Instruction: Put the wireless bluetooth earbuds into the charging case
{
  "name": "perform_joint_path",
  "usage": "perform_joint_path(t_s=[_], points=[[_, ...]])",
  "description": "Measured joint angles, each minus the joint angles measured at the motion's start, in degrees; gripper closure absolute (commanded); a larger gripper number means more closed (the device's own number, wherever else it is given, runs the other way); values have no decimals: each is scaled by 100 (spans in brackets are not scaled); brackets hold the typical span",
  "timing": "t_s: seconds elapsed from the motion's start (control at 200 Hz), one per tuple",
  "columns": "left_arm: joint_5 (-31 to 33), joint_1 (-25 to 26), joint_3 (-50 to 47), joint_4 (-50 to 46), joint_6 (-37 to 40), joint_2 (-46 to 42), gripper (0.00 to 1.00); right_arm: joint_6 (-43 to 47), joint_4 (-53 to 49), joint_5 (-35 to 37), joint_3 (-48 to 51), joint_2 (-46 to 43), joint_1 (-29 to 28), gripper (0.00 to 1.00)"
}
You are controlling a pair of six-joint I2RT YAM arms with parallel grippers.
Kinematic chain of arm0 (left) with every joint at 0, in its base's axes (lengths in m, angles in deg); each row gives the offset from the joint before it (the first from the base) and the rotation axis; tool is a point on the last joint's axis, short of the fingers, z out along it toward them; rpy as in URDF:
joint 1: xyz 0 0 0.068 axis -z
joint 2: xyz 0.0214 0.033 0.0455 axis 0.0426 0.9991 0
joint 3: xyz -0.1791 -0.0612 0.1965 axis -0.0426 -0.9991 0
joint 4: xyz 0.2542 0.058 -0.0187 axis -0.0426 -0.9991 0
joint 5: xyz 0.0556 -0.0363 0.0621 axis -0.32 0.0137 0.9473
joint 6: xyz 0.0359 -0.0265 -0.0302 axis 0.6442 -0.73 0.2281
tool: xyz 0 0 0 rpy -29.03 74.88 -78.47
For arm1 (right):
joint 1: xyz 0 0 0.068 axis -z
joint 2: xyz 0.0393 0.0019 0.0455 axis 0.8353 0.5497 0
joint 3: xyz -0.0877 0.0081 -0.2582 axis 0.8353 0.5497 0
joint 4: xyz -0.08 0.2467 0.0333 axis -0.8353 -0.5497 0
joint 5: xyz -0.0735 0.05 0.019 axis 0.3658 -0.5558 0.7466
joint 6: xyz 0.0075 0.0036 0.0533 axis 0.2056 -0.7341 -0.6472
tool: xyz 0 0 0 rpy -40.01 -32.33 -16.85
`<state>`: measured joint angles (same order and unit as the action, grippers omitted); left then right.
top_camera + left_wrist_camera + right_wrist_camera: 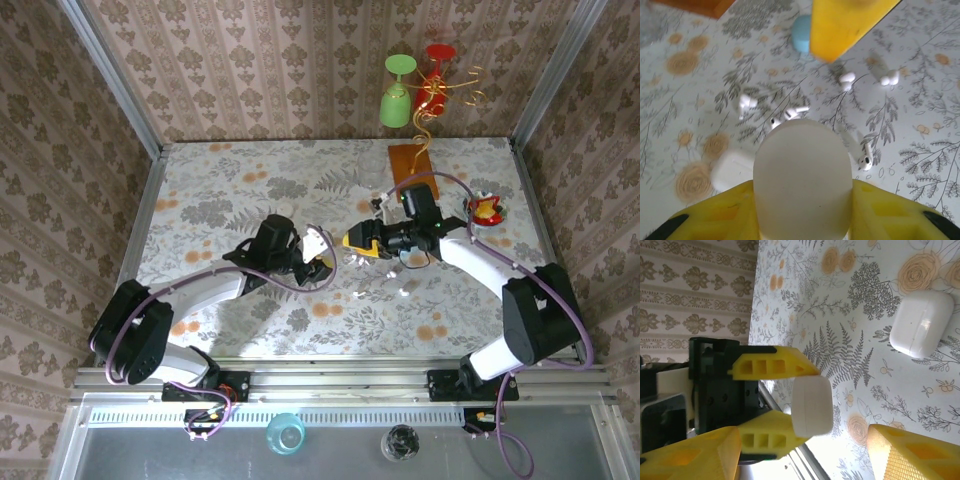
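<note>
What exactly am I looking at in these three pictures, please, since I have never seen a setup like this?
These are two white robot arms bolted to the near edge of a flowery table. One picture looks down from above; the other two come from small cameras on each wrist, so yellow fingers crowd those views.

The left gripper is shut on a white case, a smooth pebble-shaped box, and holds it up off the table. The right gripper faces it with its fingers apart and nothing between them.

On the table lie several tiny white earbuds, a second white case that is closed, and a teal case. At the back stand an orange board, a green glass and a small red and yellow toy.
</note>
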<state>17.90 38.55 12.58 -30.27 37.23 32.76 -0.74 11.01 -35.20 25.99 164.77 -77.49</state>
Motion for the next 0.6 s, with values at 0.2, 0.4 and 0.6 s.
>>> perform_joint_path(t_s=[0.2, 0.4, 0.6], points=[[-140, 72, 68, 98, 131, 0, 61, -44, 55, -46, 0, 256, -157, 44], [-162, 72, 74, 203, 133, 0, 62, -90, 173, -166, 0, 354, -190, 50], [-155, 72, 74, 308, 129, 7, 62, -114, 295, -302, 0, 354, -195, 68]])
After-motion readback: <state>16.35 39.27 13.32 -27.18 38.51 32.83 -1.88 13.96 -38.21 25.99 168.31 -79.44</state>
